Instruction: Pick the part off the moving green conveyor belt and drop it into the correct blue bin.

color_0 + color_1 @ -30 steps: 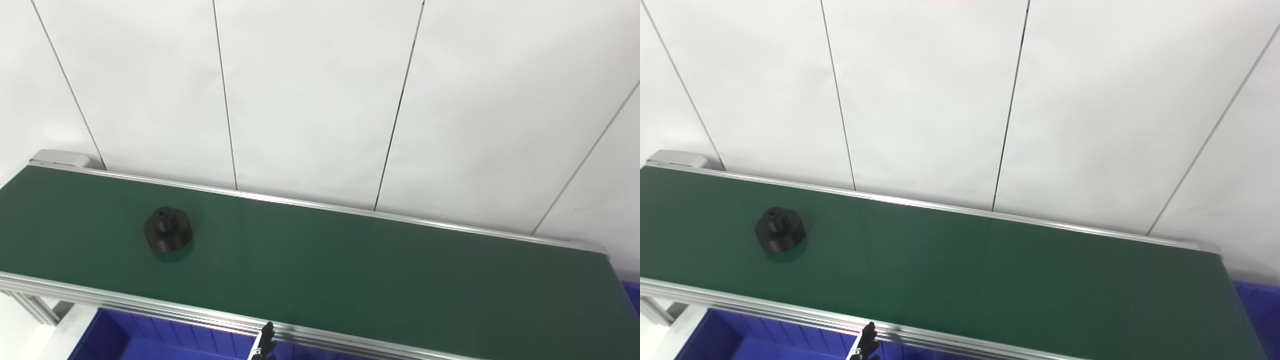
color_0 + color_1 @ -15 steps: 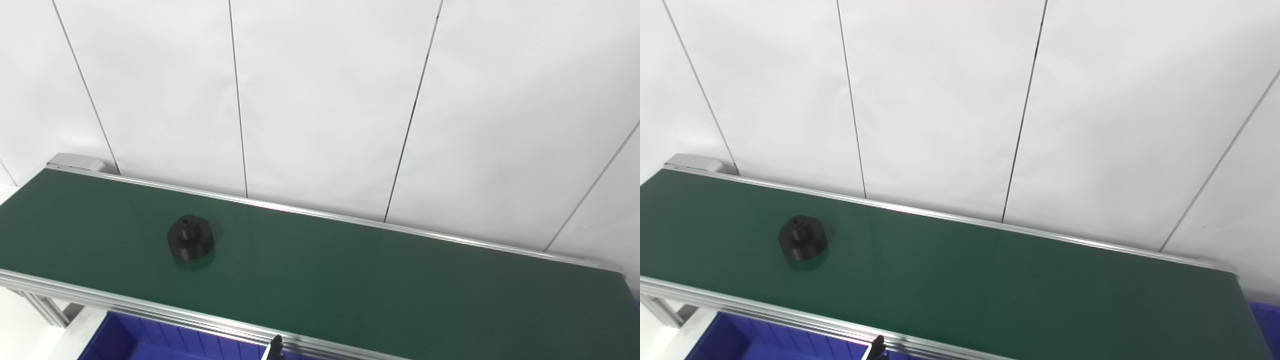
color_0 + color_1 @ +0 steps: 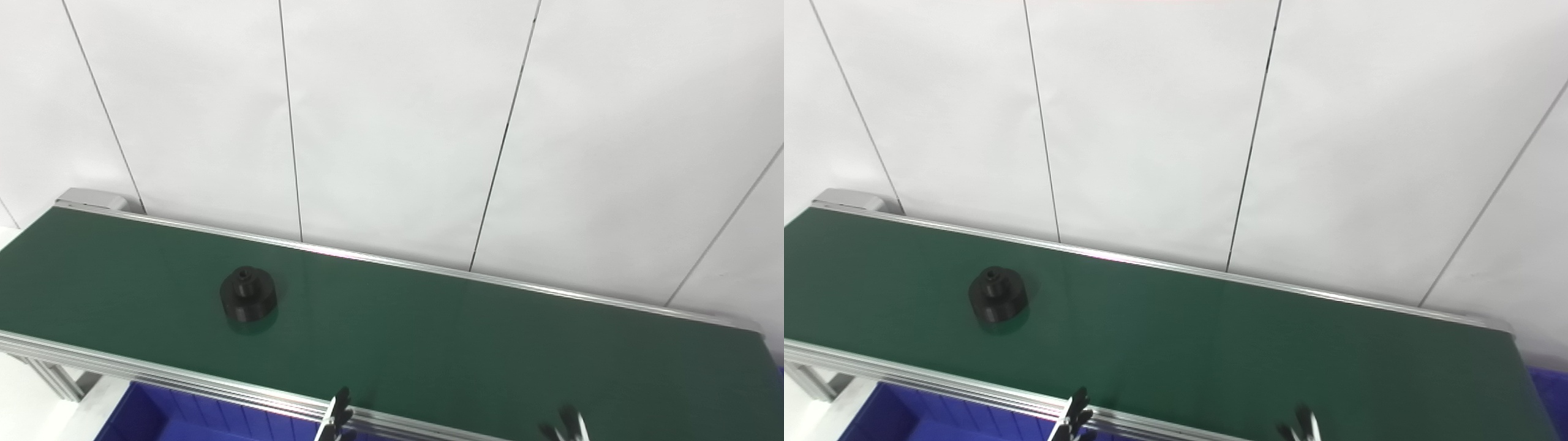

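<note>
We see the part (image 3: 248, 300), a round black piece with a small raised hub on top, standing upright on the green belt (image 3: 429, 331) toward its left end, about midway between the belt's far and near edges. Nothing touches it.

Both robot hands show only as fingertips at the belt's near edge. Our left robot hand (image 3: 338, 421) peeks up at the near rail (image 3: 184, 381), to the right of the part and well apart from it, close to the middle of the belt's length. Our right robot hand (image 3: 566, 425) rises farther along toward the belt's right end, still farther from the part; its fingertips look blurred and spread. Neither holds anything that we can see, but so little of them shows that we cannot tell how wide either one stands.

Below the near rail, under the belt's left end, lies a blue bin (image 3: 153, 419). A sliver of another blue bin (image 3: 1546, 392) shows past the belt's right end.
</note>
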Tool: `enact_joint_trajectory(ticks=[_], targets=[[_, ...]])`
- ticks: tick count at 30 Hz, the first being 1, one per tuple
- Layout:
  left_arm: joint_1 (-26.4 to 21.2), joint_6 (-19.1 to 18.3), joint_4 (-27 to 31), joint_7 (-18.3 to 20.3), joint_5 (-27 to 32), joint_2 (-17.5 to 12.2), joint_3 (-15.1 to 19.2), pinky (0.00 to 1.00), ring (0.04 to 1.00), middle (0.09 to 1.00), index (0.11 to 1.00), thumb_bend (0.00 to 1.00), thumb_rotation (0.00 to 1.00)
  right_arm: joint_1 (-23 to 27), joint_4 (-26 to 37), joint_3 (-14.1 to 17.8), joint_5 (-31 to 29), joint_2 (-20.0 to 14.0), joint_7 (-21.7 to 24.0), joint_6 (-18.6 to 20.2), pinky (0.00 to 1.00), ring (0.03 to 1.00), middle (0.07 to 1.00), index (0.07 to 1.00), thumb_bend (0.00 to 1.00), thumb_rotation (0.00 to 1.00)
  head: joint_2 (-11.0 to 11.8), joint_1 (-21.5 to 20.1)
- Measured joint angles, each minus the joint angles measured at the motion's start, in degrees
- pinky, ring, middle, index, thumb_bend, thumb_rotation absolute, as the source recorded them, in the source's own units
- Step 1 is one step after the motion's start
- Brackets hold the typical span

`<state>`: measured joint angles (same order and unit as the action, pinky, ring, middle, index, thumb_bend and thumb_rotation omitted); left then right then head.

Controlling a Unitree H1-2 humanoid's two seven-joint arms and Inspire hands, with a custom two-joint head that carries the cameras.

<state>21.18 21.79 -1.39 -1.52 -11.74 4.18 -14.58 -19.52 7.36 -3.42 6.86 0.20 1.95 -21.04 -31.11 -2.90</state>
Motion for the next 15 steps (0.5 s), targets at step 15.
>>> enact_joint_trajectory(ticks=[15], targets=[[-0.76,-2.25,0.01,0.26,-0.99,-1.33,-0.37,0.97,0.973,1.000,1.000,0.68,0.82,34.53,2.88,-6.77,14.06,-4.82,9.08,32.74,0.65,0.875,0.973,0.951,1.00,0.31,-2.46,-1.41]])
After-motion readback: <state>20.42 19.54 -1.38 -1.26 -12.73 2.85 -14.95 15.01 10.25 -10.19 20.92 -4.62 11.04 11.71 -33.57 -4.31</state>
